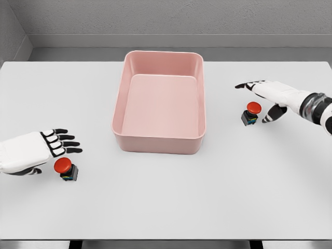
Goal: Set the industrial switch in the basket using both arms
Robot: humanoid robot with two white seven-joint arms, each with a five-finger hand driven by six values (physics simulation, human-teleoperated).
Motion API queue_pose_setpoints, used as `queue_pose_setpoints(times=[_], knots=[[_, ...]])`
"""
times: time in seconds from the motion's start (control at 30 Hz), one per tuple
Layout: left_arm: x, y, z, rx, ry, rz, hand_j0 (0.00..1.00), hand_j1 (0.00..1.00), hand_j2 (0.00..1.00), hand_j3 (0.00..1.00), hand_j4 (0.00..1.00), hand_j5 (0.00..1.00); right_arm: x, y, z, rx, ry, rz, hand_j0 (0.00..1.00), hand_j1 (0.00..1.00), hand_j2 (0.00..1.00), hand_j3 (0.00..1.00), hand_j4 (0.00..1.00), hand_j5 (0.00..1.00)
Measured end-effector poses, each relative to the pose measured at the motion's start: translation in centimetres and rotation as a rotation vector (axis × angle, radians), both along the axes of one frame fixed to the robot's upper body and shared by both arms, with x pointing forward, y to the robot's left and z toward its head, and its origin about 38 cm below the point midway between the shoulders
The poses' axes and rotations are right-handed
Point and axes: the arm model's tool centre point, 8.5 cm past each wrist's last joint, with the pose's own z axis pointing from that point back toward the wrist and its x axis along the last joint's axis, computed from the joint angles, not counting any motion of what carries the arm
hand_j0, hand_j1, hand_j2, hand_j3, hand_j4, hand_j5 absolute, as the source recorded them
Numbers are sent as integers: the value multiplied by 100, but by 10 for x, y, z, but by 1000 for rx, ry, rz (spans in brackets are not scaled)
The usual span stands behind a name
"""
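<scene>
Switches (64, 168) (251, 112) and pink basket (158, 140) on white table (166, 207), grey walls (171, 15) behind; both hands' fingers (65, 143) (249, 84) spread, empty.

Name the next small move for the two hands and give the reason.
Probably close each hand on its switch. The left hand is open beside the near red-capped industrial switch, the right hand open over the far red-capped switch. Both switches stand on the white table, outside the pink plastic basket.

Pink basket (158, 139), red-capped switches (66, 168)
</scene>
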Motion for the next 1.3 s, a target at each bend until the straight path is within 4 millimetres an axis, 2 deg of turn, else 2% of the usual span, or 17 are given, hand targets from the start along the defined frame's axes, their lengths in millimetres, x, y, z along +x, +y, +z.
queue_pose_setpoints(times=[0.27,0.37,0.47,0.6,0.83,1.0,1.13,1.3], knots=[[-5,-9,-12,-49,21,1,100,100,100,100,100,100,-1,1,-14,-15,48,-2,95,95,95,95,95,95],[-6,-10,-14,-60,28,2,100,100,100,100,100,100,-1,0,-17,-18,55,-4,84,84,84,84,84,84],[-7,-13,-17,-74,33,3,100,100,100,100,100,100,-2,0,-18,-19,59,-3,81,81,81,81,81,81],[-7,-17,-20,-98,33,4,100,100,100,100,100,100,-2,1,-19,-20,59,3,63,63,63,63,63,63],[-10,-22,-26,-114,45,5,100,100,100,100,100,100,-4,3,-20,-26,61,16,50,50,50,50,50,50],[-10,-23,-28,-108,54,4,77,77,77,77,77,77,-4,3,-21,-28,61,20,45,45,45,45,45,45],[-11,-24,-31,-98,67,4,68,68,68,68,68,68,-5,4,-22,-29,63,21,45,45,45,45,45,45],[-12,-23,-33,-74,89,4,62,62,62,62,62,62,-5,3,-21,-28,61,21,45,45,45,45,45,45]])
